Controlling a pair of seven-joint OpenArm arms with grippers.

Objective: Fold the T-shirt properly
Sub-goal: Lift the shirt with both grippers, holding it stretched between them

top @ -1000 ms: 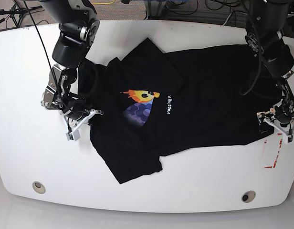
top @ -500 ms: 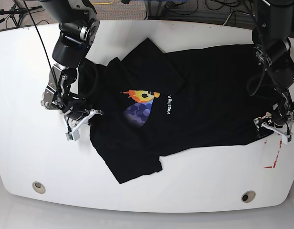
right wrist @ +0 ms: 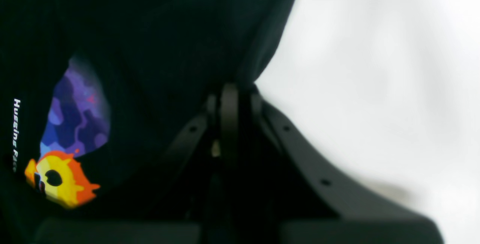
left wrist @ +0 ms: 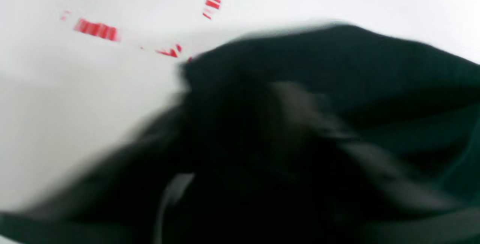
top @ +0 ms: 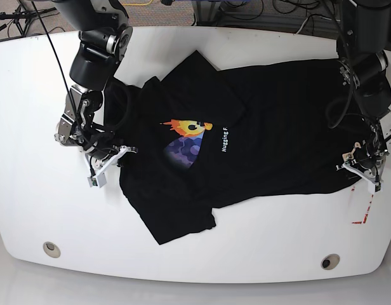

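- The T-shirt point(top: 246, 127) lies spread across the middle of the white tabletop point(top: 30, 95), chest print up, with one sleeve pointing to 12 o'clock and a lower flap reaching toward 6 o'clock.
- The right gripper point(top: 108, 162) sits at the shirt's 9 o'clock edge; the right wrist view shows its jaws clenched on a fold of that black edge point(right wrist: 240, 75).
- The left gripper point(top: 359, 170) is at the shirt's 3 o'clock edge, touching the cloth; the left wrist view is blurred, so it cannot be told whether it is clenched or released.
- Red tape marks point(top: 364, 213) lie on the tabletop just past the left gripper, toward 5 o'clock.
- Bare tabletop runs along the whole 6 o'clock side and out to 9 o'clock beyond the right gripper.
- Two round holes point(top: 51, 248) sit near the front rim.
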